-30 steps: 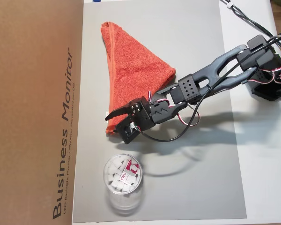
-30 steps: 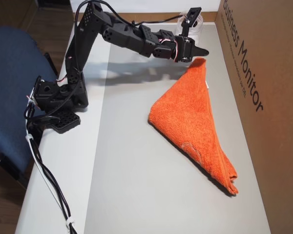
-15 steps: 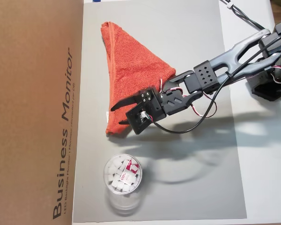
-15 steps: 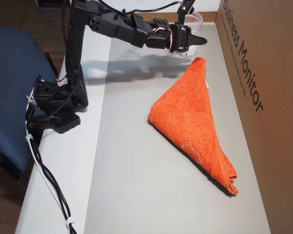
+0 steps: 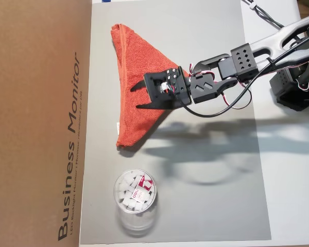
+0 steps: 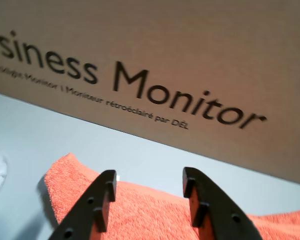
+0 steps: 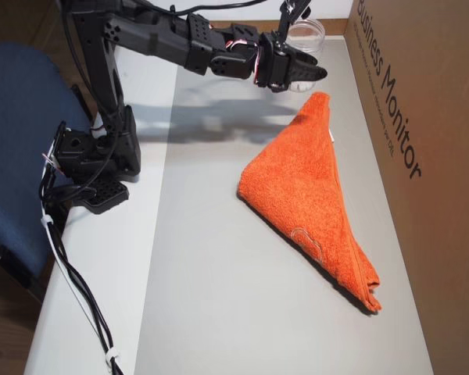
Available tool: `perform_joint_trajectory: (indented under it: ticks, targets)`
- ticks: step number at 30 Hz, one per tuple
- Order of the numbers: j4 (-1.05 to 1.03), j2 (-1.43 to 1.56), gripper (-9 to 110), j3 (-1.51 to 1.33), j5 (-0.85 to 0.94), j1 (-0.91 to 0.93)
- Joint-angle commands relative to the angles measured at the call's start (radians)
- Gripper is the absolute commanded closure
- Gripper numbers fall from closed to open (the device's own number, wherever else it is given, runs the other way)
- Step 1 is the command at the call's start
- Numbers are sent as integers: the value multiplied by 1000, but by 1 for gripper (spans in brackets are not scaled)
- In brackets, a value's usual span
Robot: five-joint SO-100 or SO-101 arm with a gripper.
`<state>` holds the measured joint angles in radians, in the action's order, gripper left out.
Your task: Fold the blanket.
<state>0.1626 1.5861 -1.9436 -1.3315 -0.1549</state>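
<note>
The blanket (image 5: 139, 62) is an orange-red terry towel lying folded into a triangle on the grey mat (image 5: 206, 41), its long edge along the cardboard box. In the other overhead view the blanket (image 7: 313, 195) lies flat with a small white tag (image 7: 332, 137) on the box-side edge. My gripper (image 5: 136, 96) hovers open above the blanket's middle, holding nothing. From the other side the gripper (image 7: 319, 73) hangs in the air near the blanket's far corner. The wrist view shows both black fingers (image 6: 97, 205) apart over the blanket (image 6: 150, 220).
A tall cardboard box (image 5: 36, 103) printed "Business Monitor" walls off one side of the mat. A clear jar (image 5: 135, 193) of white pieces stands past the blanket's corner. The arm base (image 7: 94, 156), cables and a blue chair (image 7: 16, 141) are on the opposite side.
The gripper has risen higher from above the blanket's corner near the jar and drawn back over the blanket's middle, staying open. The blanket has not moved.
</note>
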Motion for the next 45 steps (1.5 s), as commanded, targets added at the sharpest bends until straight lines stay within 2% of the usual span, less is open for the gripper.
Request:
perform_joint_trajectory:
  ticks: [1,15,17,22,38,45]
  targets:
    - [0,112,89,-20,-52,34]
    - [-3,318,89,-206,-279,204]
    - [-3,351,92,-241,-304,230]
    - [-3,439,101,-336,-307,304]
    - [-6,683,102,-537,-302,387]
    - [-275,790,102,-537,-307,385]
